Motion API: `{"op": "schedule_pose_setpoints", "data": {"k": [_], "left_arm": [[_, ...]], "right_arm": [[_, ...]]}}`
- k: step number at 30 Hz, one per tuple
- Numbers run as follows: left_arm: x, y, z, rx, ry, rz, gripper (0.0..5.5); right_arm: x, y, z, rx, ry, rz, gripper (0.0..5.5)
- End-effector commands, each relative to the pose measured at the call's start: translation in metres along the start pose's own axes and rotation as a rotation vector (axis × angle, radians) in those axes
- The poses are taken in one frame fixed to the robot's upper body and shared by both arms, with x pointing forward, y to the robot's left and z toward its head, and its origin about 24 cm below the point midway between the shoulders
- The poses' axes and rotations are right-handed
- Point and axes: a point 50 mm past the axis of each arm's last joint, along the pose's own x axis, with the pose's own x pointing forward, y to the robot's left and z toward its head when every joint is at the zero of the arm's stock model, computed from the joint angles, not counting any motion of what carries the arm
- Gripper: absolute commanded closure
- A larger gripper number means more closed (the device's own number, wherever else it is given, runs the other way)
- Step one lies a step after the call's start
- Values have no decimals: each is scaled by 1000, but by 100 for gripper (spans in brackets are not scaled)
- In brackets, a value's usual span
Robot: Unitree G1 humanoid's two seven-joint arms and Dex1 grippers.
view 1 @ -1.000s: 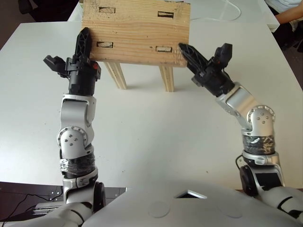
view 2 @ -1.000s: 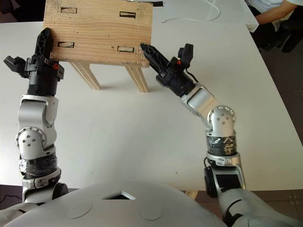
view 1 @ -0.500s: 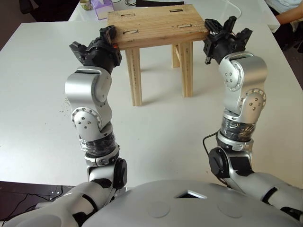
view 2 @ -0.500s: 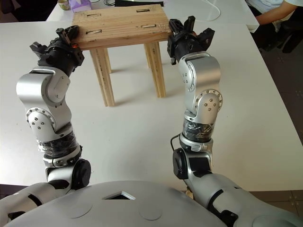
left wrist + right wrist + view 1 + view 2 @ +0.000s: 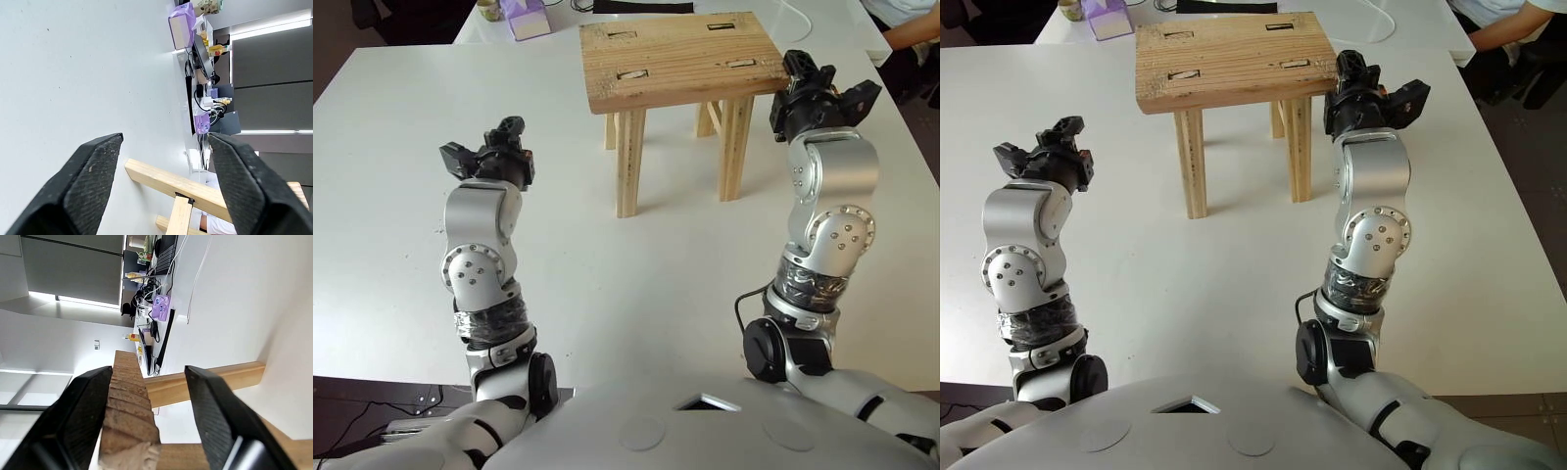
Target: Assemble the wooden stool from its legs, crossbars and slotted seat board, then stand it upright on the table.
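The stool stands upright on the white table, toward its far side, with the slotted seat board on top. From the head, 4 slots show in the board's top face, and the 2 near legs, one on the left and one on the right, reach down to the tabletop, while the 2 far legs are partly hidden behind them.

The left gripper hangs above the table, well apart from the stool and to its left. The head views do not settle how its fingers stand. The left wrist view does: its 2 padded fingers are spread wide with nothing between them, and past them a wooden bar of the stool runs across with a 2nd bar joined into it.

The right gripper sits at the right end of the seat board. From the head it looks pressed to the edge. In the right wrist view the board's rough end grain lies between the 2 fingers, against one pad with a clear gap to the other, so the hand is spread and not clamped.

A purple box stands on the farther table behind the stool.
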Motion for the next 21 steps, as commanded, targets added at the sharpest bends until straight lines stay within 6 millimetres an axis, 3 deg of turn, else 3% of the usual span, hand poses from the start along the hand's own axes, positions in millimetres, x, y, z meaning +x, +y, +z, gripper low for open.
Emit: {"op": "schedule_pose_setpoints", "data": {"k": [1,7,10,12,15,21], "left_arm": [[0,9,14,131,-89,49,149],[-7,39,38,406,-285,141,118],[-14,45,43,776,-410,163,118],[-16,46,36,1015,-453,134,118],[-11,48,17,1218,-478,66,118],[5,64,-38,1313,-401,-65,118]], "right_arm": [[-6,8,3,-199,-6,92,201],[-3,13,59,-577,-272,173,171],[0,3,84,-858,-385,137,171],[5,-19,91,-1062,-425,47,171],[11,-57,84,-1229,-394,-43,171],[30,-99,30,-1315,-195,-16,171]]}}
